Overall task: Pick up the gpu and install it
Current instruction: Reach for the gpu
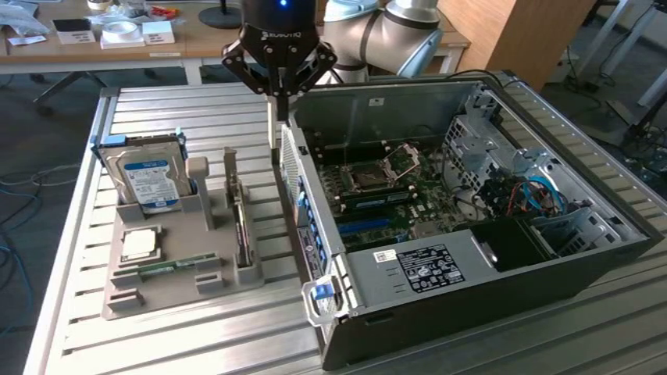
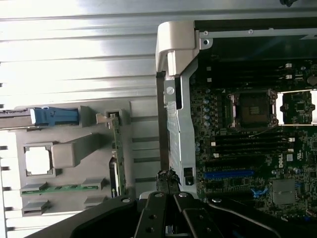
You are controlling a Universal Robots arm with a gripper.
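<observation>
Gpu: the gpu stands on its long edge in a slot of the grey holder, on the holder's side nearest the computer case. Nothing grips it.
Claw: the claw is clenched, its thin fingers pressed together and pointing down, with nothing seen between them.
Claw position: above the gap between the holder and the case's rear wall. It is close to the case's corner and up off the gpu, towards the card's far end in the exterior view.
Holder contents: a blue-labelled hard drive stands upright at the far end. A square processor lies flat, and a green RAM stick lies beside it.
Case: it lies on its side with the panel off and the motherboard exposed. A blue slot runs across the board.
Tabletop: a slatted metal tabletop carries the holder on the exterior view's left and the case on the exterior view's right, just beside each other.
</observation>
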